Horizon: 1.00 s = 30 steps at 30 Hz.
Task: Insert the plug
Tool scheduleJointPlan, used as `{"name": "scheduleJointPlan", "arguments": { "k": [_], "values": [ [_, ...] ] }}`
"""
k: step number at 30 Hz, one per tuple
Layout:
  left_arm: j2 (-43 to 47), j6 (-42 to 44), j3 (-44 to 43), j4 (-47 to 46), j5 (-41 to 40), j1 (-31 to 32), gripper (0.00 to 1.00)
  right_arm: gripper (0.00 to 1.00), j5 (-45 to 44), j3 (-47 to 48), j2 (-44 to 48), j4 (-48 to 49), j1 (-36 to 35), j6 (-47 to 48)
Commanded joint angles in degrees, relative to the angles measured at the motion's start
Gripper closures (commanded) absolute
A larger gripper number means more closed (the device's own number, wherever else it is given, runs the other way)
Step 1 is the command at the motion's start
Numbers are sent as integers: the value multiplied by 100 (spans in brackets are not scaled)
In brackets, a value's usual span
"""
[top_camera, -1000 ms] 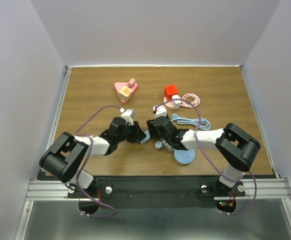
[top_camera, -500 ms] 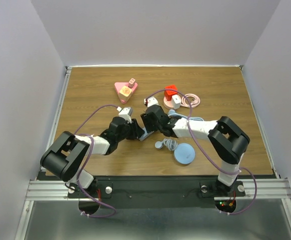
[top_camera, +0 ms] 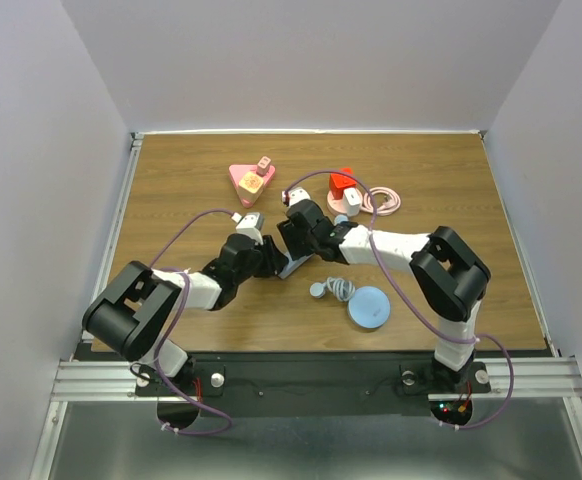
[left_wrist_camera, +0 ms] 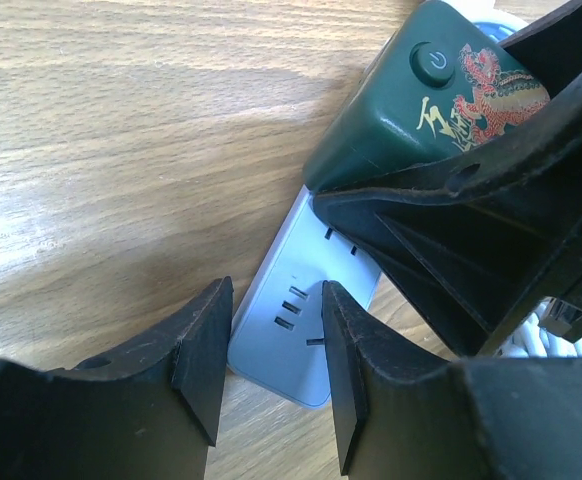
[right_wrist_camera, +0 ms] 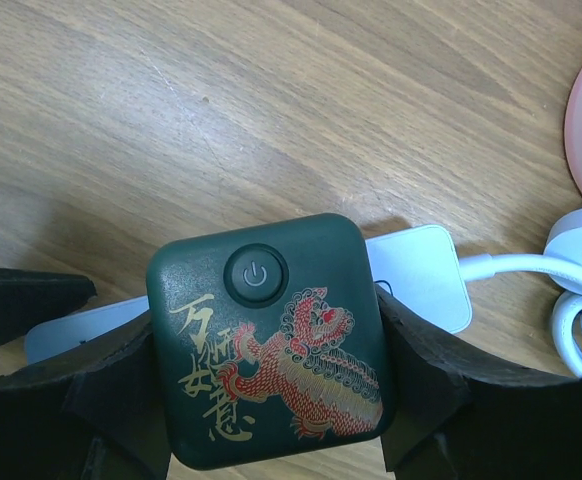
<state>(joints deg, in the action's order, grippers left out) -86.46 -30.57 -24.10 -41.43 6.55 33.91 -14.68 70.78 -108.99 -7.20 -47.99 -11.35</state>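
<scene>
Since a second ago my right arm has shifted a little away from the blue disc point(top_camera: 370, 306), still beside my left. My right hand point(top_camera: 296, 240) pinches the one green plug point(right_wrist_camera: 266, 335) by its sides, directly over the one pale power strip point(left_wrist_camera: 296, 320) on the bench point(top_camera: 171, 190). My left hand point(left_wrist_camera: 271, 375) grips the strip's near end between its fingers. Further back lie one pink triangle point(top_camera: 249, 180), one red block point(top_camera: 342, 183) and one coiled pink cable point(top_camera: 381, 200).
</scene>
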Motion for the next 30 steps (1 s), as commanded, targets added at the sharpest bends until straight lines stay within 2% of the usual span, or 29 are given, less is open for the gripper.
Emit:
{"name": "scheduleJointPlan", "arguments": {
  "k": [1,2,3,5,6,11,16,19,26,30],
  "values": [
    [-275,-257,-42,531,1130,599,83,86,474,-231,-326,659,35,-570],
    [-293,-257,-51,531,1130,599,83,79,509,-310,-220,659,35,-570],
    [-293,-257,-51,531,1138,599,84,64,544,-476,-106,659,35,-544],
    [-302,-248,-69,531,1138,599,84,55,624,-618,210,659,35,-500],
    [-310,-239,-77,539,1138,599,84,46,659,-697,316,659,35,-473],
    [-354,-248,-121,566,1130,599,85,29,869,-961,992,632,35,-227],
    [-355,-248,-130,583,1121,599,86,21,1300,-978,1336,492,44,19],
    [-311,-248,-113,592,1112,599,86,9,1424,-1058,1564,448,35,98],
    [-135,-160,-130,767,980,599,86,8,1169,-1646,2838,-60,44,274],
    [-82,-46,-306,917,971,599,81,8,1623,-2033,3322,-387,26,353]
  ]
}}
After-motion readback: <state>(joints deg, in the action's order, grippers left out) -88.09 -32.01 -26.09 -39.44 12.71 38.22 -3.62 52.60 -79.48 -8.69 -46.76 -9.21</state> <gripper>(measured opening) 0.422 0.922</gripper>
